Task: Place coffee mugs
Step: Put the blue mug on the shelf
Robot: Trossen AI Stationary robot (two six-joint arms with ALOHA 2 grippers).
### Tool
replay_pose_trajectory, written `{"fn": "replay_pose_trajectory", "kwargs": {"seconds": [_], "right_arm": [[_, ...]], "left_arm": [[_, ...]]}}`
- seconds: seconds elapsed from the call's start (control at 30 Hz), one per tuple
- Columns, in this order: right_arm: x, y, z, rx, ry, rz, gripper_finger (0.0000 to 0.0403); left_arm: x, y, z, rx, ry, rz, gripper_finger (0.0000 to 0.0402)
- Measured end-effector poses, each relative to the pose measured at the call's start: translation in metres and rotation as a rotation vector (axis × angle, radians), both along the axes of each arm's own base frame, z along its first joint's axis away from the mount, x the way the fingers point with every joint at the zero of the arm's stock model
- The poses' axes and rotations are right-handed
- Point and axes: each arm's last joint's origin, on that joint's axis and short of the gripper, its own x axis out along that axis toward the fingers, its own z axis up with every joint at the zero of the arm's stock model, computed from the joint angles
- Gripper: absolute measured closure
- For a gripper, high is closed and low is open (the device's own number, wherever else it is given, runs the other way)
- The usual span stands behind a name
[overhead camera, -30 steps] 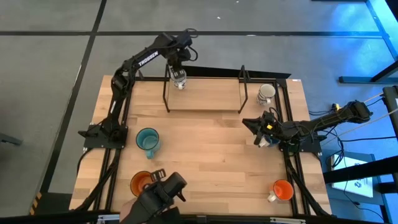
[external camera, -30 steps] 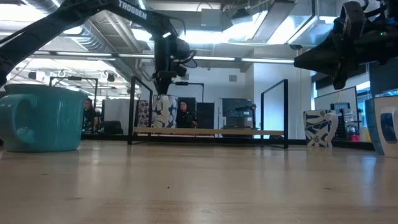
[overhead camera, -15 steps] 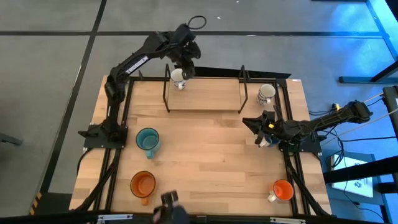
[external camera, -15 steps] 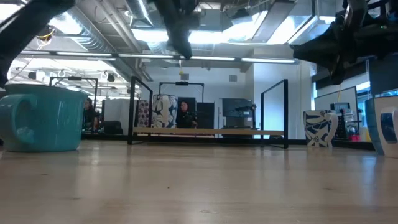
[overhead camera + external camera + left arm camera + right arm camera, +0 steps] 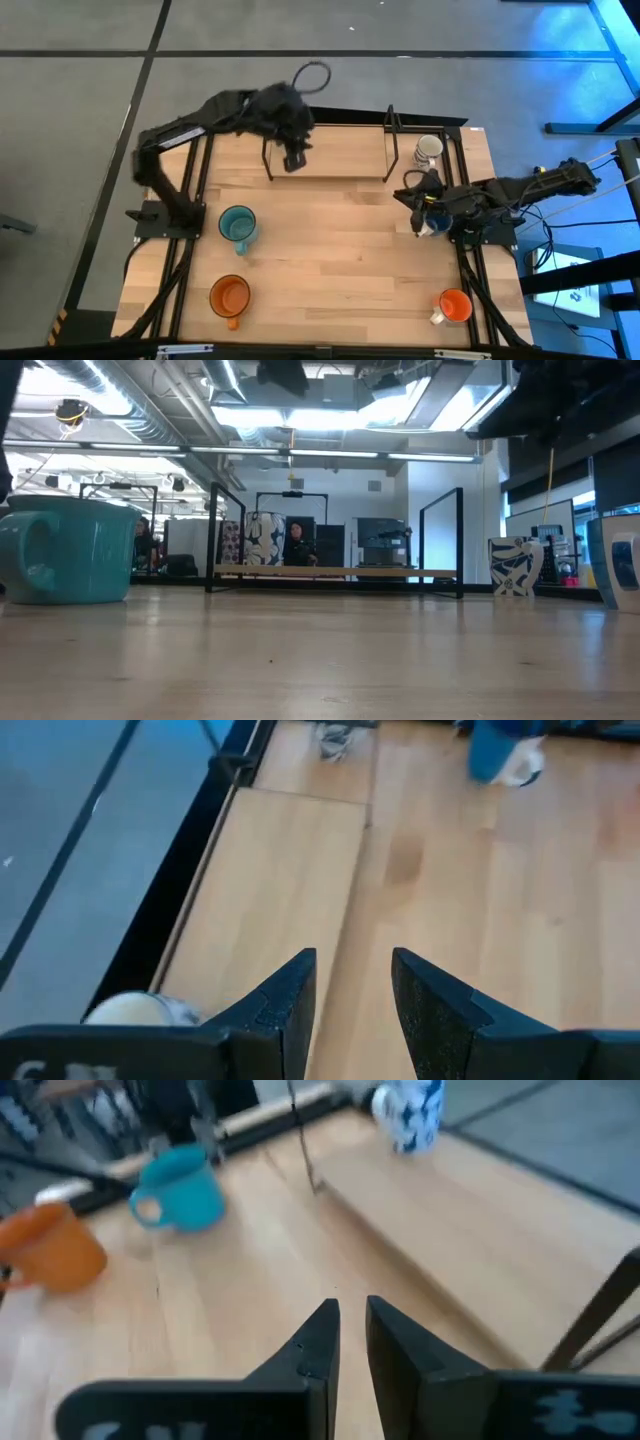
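From above, the left gripper (image 5: 293, 158) hangs over the rack (image 5: 328, 165) at the upper middle. The teal mug (image 5: 238, 225) sits left of centre, two orange mugs (image 5: 229, 296) along the bottom, a white mug (image 5: 428, 150) at upper right. The right gripper (image 5: 418, 200) hovers beside a blue mug (image 5: 430, 222).

In the low view, the teal mug (image 5: 68, 552) stands at far left and a white mug (image 5: 265, 540) on the rack.

Each wrist view shows fingers (image 5: 288, 1003) a little apart, holding nothing; same for the right (image 5: 318, 1342)

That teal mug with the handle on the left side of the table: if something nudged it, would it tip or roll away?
The teal glazed mug probably would not tip: in the low view it looks squat and wide, standing upright on the flat wooden table. It would likely slide, since its glaze looks smooth. It seems rigid; if ceramic, a fall could chip it. On its side, the handle should stop it rolling far.
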Motion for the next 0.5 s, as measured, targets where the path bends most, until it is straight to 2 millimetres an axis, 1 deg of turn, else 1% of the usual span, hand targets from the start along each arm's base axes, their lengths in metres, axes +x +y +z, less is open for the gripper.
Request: {"fn": "replay_pose_trajectory", "kwargs": {"seconds": [0.07, 0.23, 0.3, 0.4, 0.5], "right_arm": [[-0.002, 0.001, 0.011, 0.053, 0.054, 0.043, 0.0362], [-0.005, 0.002, 0.032, 0.201, 0.157, -0.021, 0.0362], [-0.007, 0.003, 0.035, 0.283, 0.198, -0.042, 0.0362], [-0.006, 0.006, 0.035, 0.440, 0.247, -0.034, 0.0362], [-0.008, 0.007, 0.032, 0.580, 0.278, -0.097, 0.0362]], "left_arm": [[-0.010, -0.013, -0.007, -0.002, -0.056, -0.013, 0.0275], [-0.042, -0.034, -0.027, -0.027, -0.193, -0.009, 0.0275], [-0.055, -0.039, -0.037, -0.045, -0.222, 0.000, 0.0275], [-0.070, -0.045, -0.051, -0.062, -0.268, -0.010, 0.0275], [-0.084, -0.048, -0.065, -0.067, -0.278, -0.011, 0.0275]]}}
